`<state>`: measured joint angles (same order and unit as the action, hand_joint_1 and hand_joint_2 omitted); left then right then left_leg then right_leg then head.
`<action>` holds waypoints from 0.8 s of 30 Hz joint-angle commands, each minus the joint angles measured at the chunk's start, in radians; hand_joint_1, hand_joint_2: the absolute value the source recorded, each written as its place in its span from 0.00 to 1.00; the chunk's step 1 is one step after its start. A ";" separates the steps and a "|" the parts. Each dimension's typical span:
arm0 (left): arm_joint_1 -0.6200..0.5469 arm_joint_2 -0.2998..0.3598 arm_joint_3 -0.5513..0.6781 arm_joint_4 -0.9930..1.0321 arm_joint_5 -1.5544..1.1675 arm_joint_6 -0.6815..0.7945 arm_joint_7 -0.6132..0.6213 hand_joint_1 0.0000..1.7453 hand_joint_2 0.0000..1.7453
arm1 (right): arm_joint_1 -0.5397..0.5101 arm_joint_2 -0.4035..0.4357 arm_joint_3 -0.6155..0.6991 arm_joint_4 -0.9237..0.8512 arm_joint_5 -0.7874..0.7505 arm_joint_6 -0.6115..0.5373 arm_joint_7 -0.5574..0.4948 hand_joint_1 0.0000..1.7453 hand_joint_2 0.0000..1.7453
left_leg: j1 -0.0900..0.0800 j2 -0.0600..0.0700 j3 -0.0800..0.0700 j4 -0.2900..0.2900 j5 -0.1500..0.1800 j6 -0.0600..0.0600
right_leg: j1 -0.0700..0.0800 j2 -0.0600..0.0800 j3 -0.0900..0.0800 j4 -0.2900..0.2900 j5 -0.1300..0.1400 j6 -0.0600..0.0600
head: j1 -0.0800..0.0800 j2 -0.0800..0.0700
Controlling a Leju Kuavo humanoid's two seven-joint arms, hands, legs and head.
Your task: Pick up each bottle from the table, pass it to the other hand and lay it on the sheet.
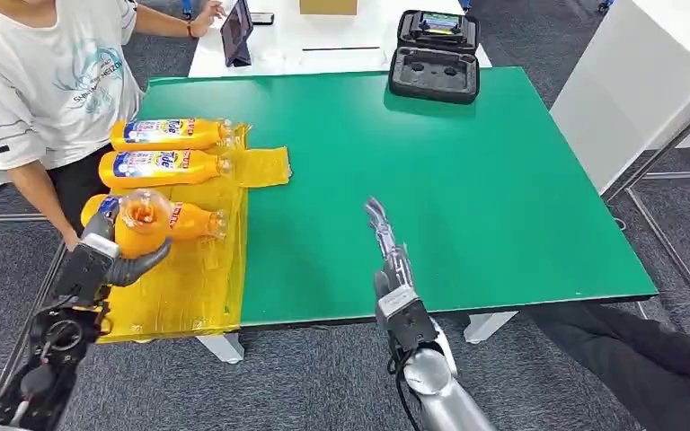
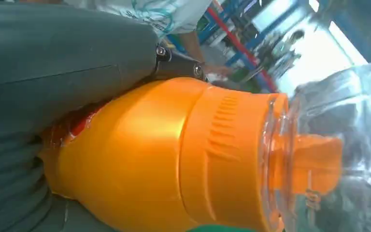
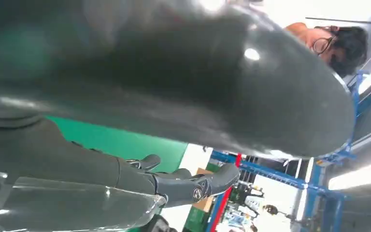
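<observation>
Left hand: my left hand (image 1: 112,256) holds an orange bottle (image 1: 141,220) above the yellow sheet (image 1: 189,278), fingers (image 1: 148,260) clamped round its body, clear-capped end turned up toward the head camera.
Close view: in the left wrist view the bottle's neck and clear cap stick out past the grip, so I judge the hold sits low on the body.
Right hand: my right hand (image 1: 386,256) hangs over the green table (image 1: 467,197), fingers straight and apart, holding nothing; I take it to be finished with its part of the hand-over.
Sheet: three bottles (image 1: 166,166) lie side by side on it, caps pointing toward the table's middle.
Next: I reckon the held bottle must tip flat into the bare near part of the sheet.
Bystander: a person (image 1: 45,81) stands at the table's far left corner.
</observation>
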<state>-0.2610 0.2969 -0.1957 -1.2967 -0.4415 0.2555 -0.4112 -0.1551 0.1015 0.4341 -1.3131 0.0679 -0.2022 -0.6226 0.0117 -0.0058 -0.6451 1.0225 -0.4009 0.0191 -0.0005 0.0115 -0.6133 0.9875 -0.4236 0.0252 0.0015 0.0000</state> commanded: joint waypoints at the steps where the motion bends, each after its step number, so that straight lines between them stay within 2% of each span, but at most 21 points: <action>1: 0.048 0.185 0.039 -0.088 -0.049 -0.141 0.033 1.00 1.00 | 0.036 0.009 -0.091 -0.024 0.013 0.034 -0.004 0.00 0.00 | 0.000 0.001 0.002 0.000 -0.002 0.000 | 0.001 0.000 0.002 0.000 -0.001 0.000 | 0.001 0.000; 6: 0.100 0.262 0.073 -0.194 -0.083 -0.197 0.028 1.00 1.00 | 0.035 0.008 -0.112 -0.003 -0.009 0.079 -0.005 0.00 0.00 | 0.000 0.004 0.006 0.000 -0.004 -0.001 | 0.000 0.002 0.006 0.000 -0.002 0.000 | 0.000 0.000; 7: 0.090 0.285 0.059 -0.203 -0.130 -0.198 0.029 1.00 1.00 | 0.032 0.008 -0.115 0.007 -0.010 0.083 -0.006 0.00 0.00 | 0.001 0.002 0.003 0.000 -0.002 -0.001 | 0.001 0.001 0.003 0.000 -0.001 0.000 | 0.000 0.000; 11: 0.066 0.277 0.046 -0.193 -0.167 -0.190 0.033 1.00 1.00 | 0.029 0.012 -0.118 0.020 -0.013 0.089 -0.008 0.00 0.00 | 0.001 -0.001 0.004 0.000 -0.002 -0.001 | 0.001 -0.002 0.004 -0.001 -0.002 0.000 | 0.000 0.000; 14: 0.080 0.299 -0.021 -0.196 -0.395 -0.116 0.054 1.00 1.00 | 0.033 0.017 -0.114 0.030 -0.004 0.103 -0.009 0.00 0.00 | 0.000 -0.001 0.003 -0.001 -0.001 0.000 | 0.000 -0.001 0.004 -0.001 -0.001 0.000 | 0.000 0.000; 17: 0.087 0.261 -0.088 -0.171 -0.507 -0.116 0.065 1.00 1.00 | 0.041 0.022 -0.118 0.041 0.008 0.118 -0.014 0.00 0.00 | 0.000 -0.001 0.007 -0.002 -0.002 0.000 | 0.000 -0.001 0.007 -0.002 -0.002 0.000 | 0.001 0.000; 20: 0.085 0.250 -0.089 -0.162 -0.512 -0.112 0.068 1.00 1.00 | 0.041 0.022 -0.117 0.040 0.009 0.120 -0.015 0.00 0.00 | -0.001 -0.003 0.008 -0.003 -0.002 0.000 | -0.001 -0.004 0.009 -0.002 -0.003 0.000 | 0.000 0.000; 23: 0.033 0.206 -0.145 -0.062 -0.562 -0.143 0.047 1.00 1.00 | 0.048 0.024 -0.106 0.014 0.030 0.142 -0.039 0.00 0.00 | -0.001 -0.003 0.010 -0.003 -0.003 0.000 | -0.001 -0.005 0.012 -0.003 -0.004 0.000 | 0.001 0.000; 24: 0.006 0.192 -0.160 -0.026 -0.566 -0.148 0.044 1.00 1.00 | 0.052 0.026 -0.096 0.005 0.041 0.141 -0.051 0.00 0.00 | -0.001 -0.004 0.007 -0.003 -0.001 0.000 | -0.001 -0.004 0.008 -0.002 -0.002 0.000 | 0.000 0.000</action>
<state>-0.1515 0.5711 -0.2121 -1.4954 -0.9453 0.1392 -0.3510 -0.1030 0.1171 0.3445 -1.3287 0.0752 -0.0843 -0.6374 0.0114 -0.0061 -0.6456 1.0226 -0.4010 0.0189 -0.0010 0.0113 -0.6139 0.9874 -0.4236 0.0250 0.0019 0.0000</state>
